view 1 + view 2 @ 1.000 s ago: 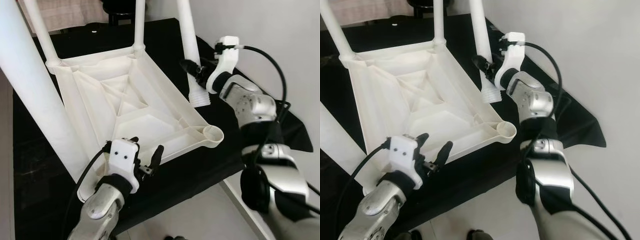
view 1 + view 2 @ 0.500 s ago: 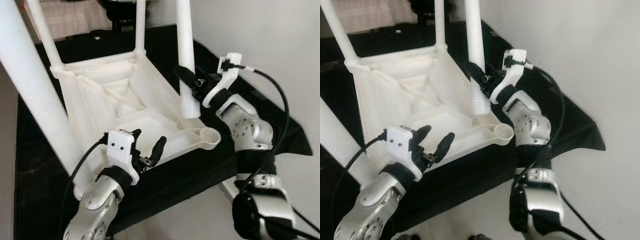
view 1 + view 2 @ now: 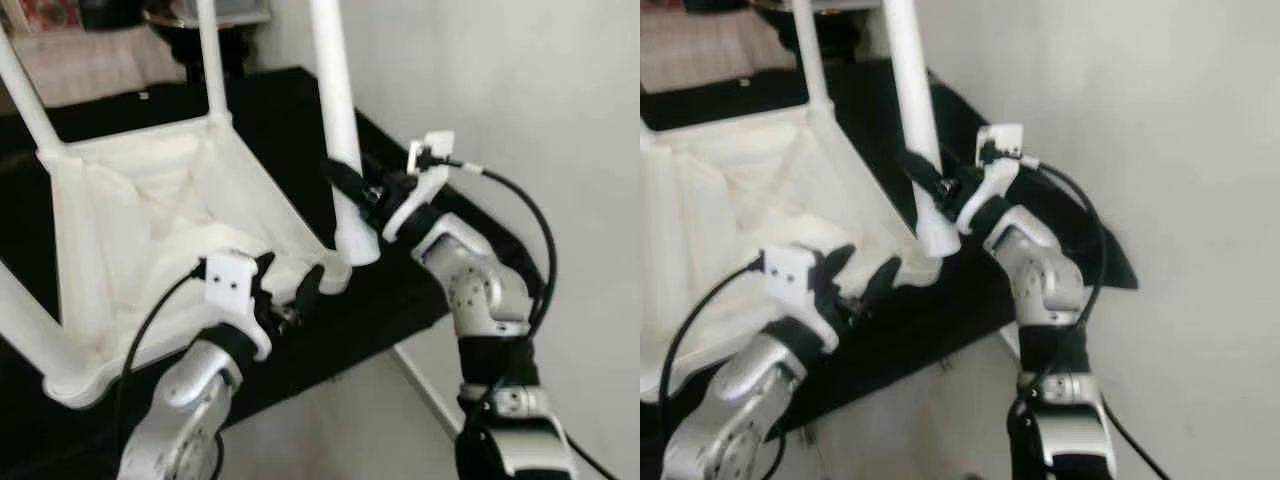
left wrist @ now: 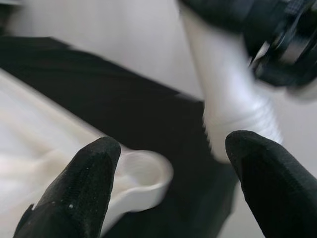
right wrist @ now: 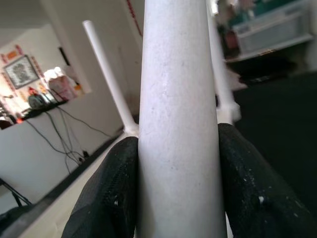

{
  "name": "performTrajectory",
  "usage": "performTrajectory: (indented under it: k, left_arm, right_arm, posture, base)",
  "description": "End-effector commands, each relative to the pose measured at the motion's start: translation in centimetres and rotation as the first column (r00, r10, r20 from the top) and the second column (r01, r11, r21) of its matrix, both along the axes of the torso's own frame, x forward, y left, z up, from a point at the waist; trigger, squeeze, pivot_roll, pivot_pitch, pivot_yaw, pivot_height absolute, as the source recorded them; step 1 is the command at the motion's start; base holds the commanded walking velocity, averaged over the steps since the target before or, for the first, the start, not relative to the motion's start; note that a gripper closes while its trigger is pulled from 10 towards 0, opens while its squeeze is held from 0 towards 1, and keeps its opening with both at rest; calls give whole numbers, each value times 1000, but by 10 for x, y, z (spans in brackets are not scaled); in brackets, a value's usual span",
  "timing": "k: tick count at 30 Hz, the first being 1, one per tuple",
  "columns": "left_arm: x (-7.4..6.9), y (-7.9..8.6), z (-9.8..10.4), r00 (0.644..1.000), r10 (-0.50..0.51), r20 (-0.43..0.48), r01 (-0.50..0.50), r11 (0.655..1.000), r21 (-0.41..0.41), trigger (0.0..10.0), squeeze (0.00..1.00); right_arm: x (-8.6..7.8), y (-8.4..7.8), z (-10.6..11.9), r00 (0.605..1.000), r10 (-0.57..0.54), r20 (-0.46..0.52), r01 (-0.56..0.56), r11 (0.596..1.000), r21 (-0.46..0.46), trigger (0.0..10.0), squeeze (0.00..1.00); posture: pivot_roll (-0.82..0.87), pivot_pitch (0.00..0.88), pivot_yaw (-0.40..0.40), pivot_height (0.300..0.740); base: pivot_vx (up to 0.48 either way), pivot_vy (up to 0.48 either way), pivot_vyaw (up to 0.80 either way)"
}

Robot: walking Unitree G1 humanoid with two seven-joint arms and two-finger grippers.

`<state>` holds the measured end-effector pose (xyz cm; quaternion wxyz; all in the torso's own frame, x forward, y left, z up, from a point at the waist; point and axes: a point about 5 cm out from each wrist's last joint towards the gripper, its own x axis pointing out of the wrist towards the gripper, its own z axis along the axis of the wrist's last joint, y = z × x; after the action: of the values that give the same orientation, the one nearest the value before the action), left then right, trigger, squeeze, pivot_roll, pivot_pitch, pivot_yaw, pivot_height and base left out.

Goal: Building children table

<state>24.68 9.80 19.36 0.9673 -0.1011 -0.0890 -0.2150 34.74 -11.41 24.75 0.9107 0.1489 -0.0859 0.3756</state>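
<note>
The white children's table [image 3: 130,230] lies upside down on a black-covered surface [image 3: 400,290], with three fitted legs [image 3: 212,60] standing up at its far corners and near left corner. My right gripper [image 3: 352,188] is shut on a loose white leg [image 3: 334,100], held upright. Its ribbed lower end [image 3: 357,246] hangs just beside the empty corner socket [image 4: 144,172]. In the right wrist view both fingers [image 5: 106,193] press the leg [image 5: 178,124]. My left gripper [image 3: 287,287] is open at the table's near corner, its fingertips [image 4: 91,181] either side of the socket and the leg end [image 4: 242,124].
A pale wall [image 3: 520,100] rises close on the right. The black surface's edge [image 3: 370,345] drops to a light floor [image 3: 350,430] in front. Furniture and cloth [image 3: 90,70] stand behind the table at the back.
My right gripper has carried the leg from beside the table to the empty corner socket. The left gripper has stayed open at the near corner. The camera view has shifted.
</note>
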Motion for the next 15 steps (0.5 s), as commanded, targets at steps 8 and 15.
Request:
performTrajectory:
  k: [8,15]
  left_arm:
    - [5,17,15,998,54,31,-52,997,-54,10000,0]
    - [9,34,32,992,92,84,-88,995,-52,10000,0]
  right_arm:
    - [-4,0,5,999,8,50,-5,999,-44,10000,0]
    - [-5,-3,2,997,17,74,-10,995,-96,10000,0]
  posture:
    - [-136,101,-34,740]
    - [-139,97,-34,740]
  base:
    - [0,0,0]
    - [0,0,0]
